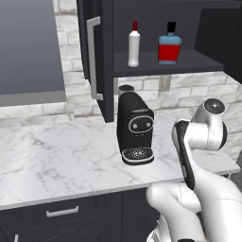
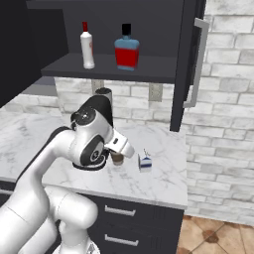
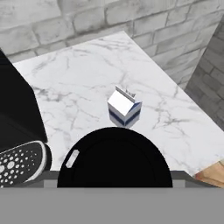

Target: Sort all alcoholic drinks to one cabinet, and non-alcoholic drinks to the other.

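We see a glossy white marble counter (image 3: 87, 83) with grey veins under the hand, and a matt black lid (image 3: 114, 157) close below it. Just beyond sits a smooth paper-like carton (image 3: 124, 107), before a rough pale brick wall (image 3: 87, 22).

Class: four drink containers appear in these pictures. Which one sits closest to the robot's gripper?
The small brown paper coffee cup with black lid: its lid looms right below the hand camera. The white-and-blue milk carton stands beyond it; the slim white bottle and squat red bottle are up on the shelf.
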